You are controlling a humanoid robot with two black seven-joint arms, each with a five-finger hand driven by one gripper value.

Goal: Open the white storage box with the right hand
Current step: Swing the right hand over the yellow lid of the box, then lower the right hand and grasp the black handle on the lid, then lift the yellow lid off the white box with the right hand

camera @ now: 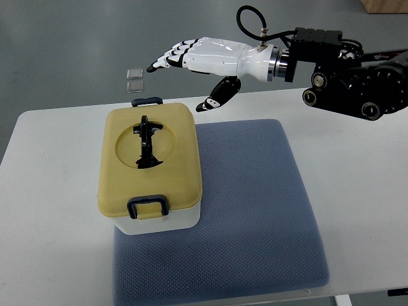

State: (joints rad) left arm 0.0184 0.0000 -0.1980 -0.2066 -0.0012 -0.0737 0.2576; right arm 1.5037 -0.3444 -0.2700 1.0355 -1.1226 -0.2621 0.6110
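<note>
A white storage box point(167, 220) with a yellow lid point(151, 159) stands on the left part of a blue-grey mat point(255, 197). The lid lies closed, with a black folding handle point(146, 143) in its round recess and a dark blue latch on the near side point(148, 207) and the far side point(146, 101). My right hand point(185, 67) hovers above and behind the box's far right corner, apart from it. Its fingers point(167, 58) stretch out to the left, the thumb point(218, 94) hangs down, and it holds nothing.
The mat lies on a white table point(57, 166). The table's far edge runs just behind the box. Two small clear squares point(134, 79) lie on the grey floor beyond. The right arm's black joints point(347, 83) hang over the table's far right.
</note>
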